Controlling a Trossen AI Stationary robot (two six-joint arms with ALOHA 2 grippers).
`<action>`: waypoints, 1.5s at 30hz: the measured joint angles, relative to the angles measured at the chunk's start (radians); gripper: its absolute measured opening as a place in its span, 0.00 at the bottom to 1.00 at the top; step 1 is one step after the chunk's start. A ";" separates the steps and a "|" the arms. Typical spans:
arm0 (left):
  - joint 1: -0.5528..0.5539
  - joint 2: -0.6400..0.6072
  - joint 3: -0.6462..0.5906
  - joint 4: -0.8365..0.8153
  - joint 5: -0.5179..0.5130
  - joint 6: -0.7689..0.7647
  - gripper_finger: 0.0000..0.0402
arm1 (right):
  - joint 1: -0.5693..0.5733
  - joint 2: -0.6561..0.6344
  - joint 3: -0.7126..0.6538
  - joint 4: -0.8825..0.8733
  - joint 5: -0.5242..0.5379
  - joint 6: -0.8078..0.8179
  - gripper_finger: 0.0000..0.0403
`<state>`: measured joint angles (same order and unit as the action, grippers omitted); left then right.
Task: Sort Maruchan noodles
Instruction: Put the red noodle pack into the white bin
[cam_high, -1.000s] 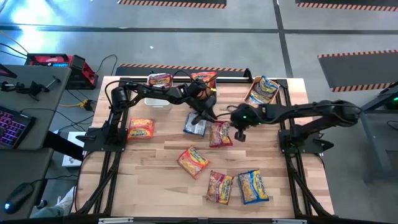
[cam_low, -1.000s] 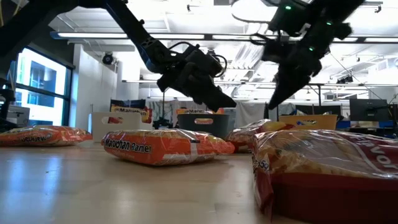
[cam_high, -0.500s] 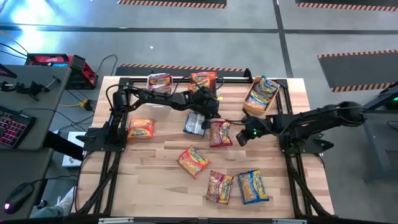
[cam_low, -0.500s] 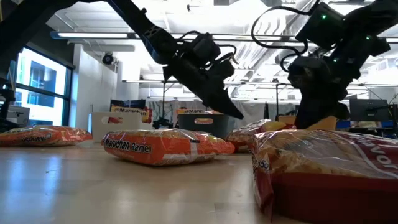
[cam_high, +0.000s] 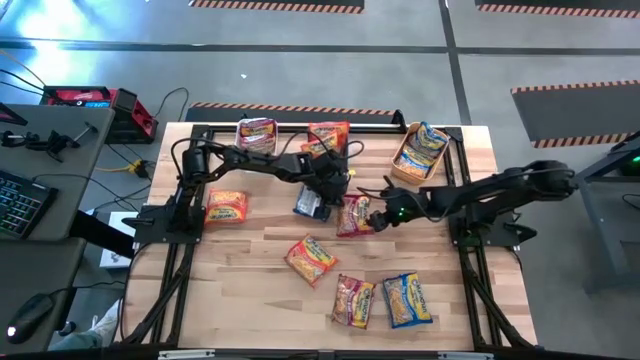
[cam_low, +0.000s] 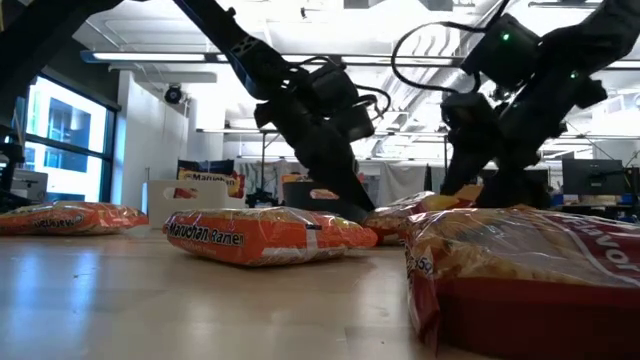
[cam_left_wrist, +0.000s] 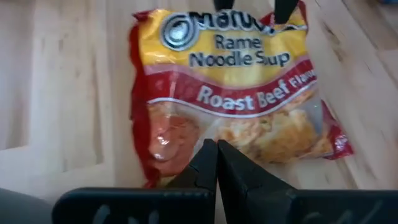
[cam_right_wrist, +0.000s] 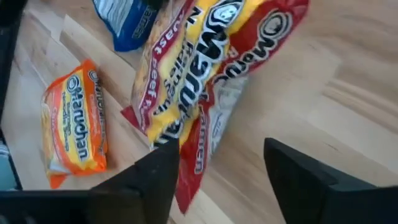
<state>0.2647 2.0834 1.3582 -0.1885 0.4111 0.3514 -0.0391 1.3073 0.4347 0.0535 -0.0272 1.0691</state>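
Right gripper spread astride red packet: lower squarely, pinch its edge; left gripper pressed together beside it.

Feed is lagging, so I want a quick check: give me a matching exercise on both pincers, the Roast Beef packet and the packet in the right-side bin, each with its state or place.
1. left pincer
2. right pincer
3. Roast Beef packet
4. blue-and-yellow packet

A. inside the bin
B. open
C. on the middle of the table
D. shut

Pairs: 1-D, 2-B, 3-C, 4-A.
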 joint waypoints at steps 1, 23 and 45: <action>-0.002 0.000 0.000 -0.004 0.002 -0.001 0.00 | 0.000 0.021 0.000 0.038 0.000 0.000 0.58; 0.003 0.038 -0.002 0.075 0.024 -0.034 0.00 | -0.078 0.260 0.000 0.398 0.013 -0.062 0.51; 0.104 -0.082 0.033 0.082 0.261 -0.080 0.09 | -0.116 0.047 0.093 0.060 -0.191 -0.701 0.01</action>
<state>0.3689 2.0014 1.3915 -0.1067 0.6721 0.2710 -0.1556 1.3544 0.5276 0.1131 -0.2179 0.3684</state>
